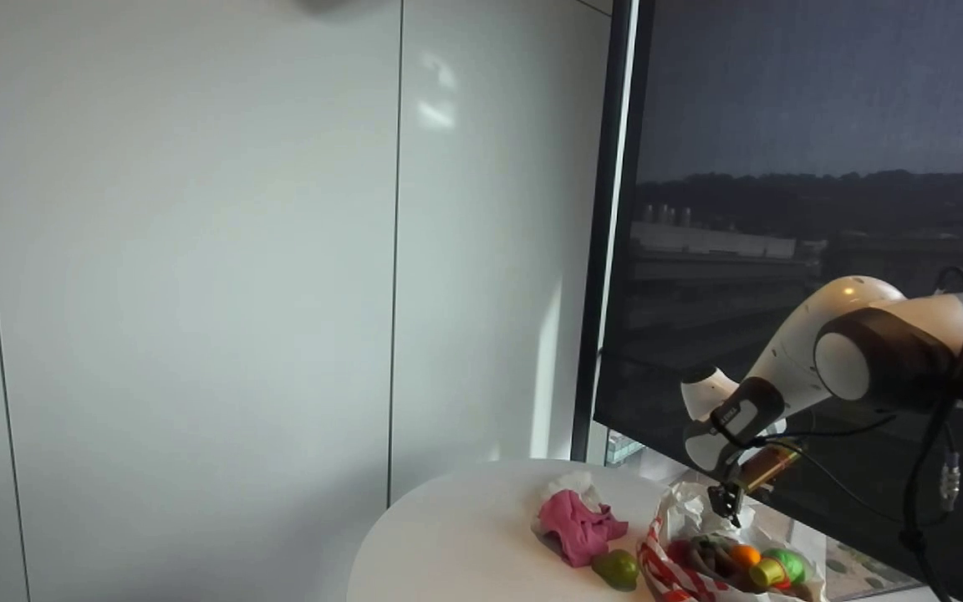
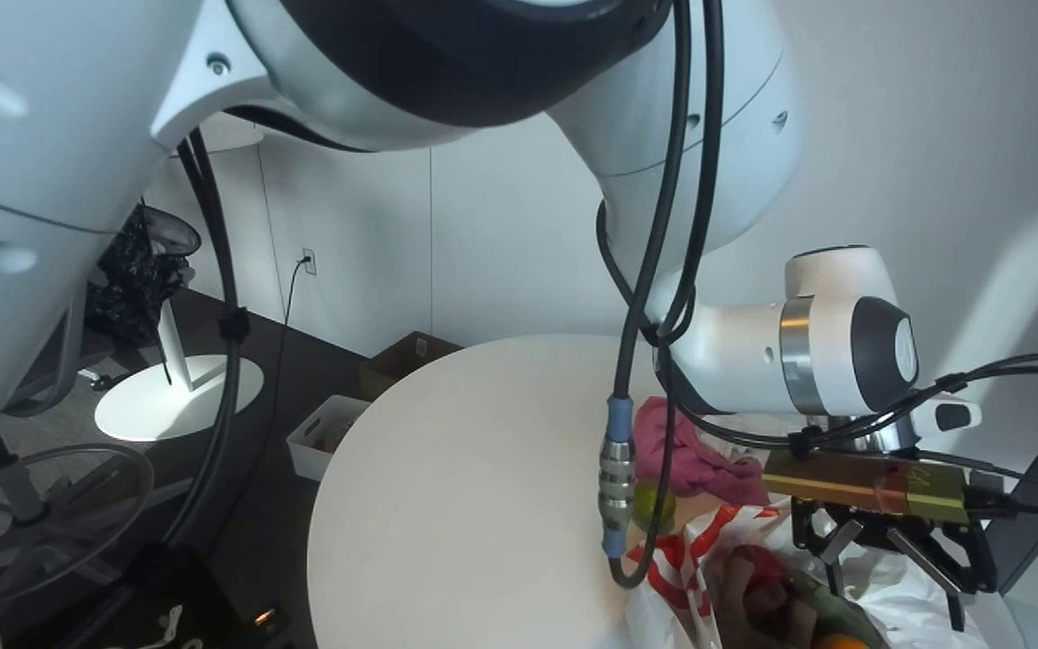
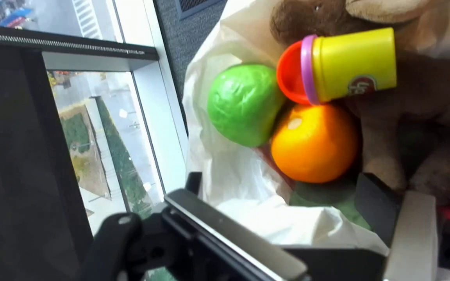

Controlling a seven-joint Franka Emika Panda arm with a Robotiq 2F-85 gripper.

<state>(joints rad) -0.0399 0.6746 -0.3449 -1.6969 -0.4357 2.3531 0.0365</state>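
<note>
My gripper (image 3: 287,195) is open, with nothing held between its fingers. In both exterior views the gripper (image 1: 728,506) (image 2: 896,590) points down over a white and red plastic bag (image 1: 657,552) (image 2: 690,559). The bag's white film (image 3: 272,218) shows between the fingers in the wrist view; I cannot tell whether they touch it. Nearest in the bag is an orange (image 3: 315,144). Beside it are a green round fruit (image 3: 244,105) and a yellow tub (image 3: 356,64) with a purple and red end. A brown plush toy (image 3: 424,86) lies at the right, partly cut off.
The bag stands on a round white table (image 1: 448,535) (image 2: 456,505), near a window (image 3: 104,136). A pink cloth (image 1: 578,531) (image 2: 699,455) and a green fruit (image 1: 617,570) (image 2: 654,505) lie beside it. Cables (image 2: 663,225) hang from the arm.
</note>
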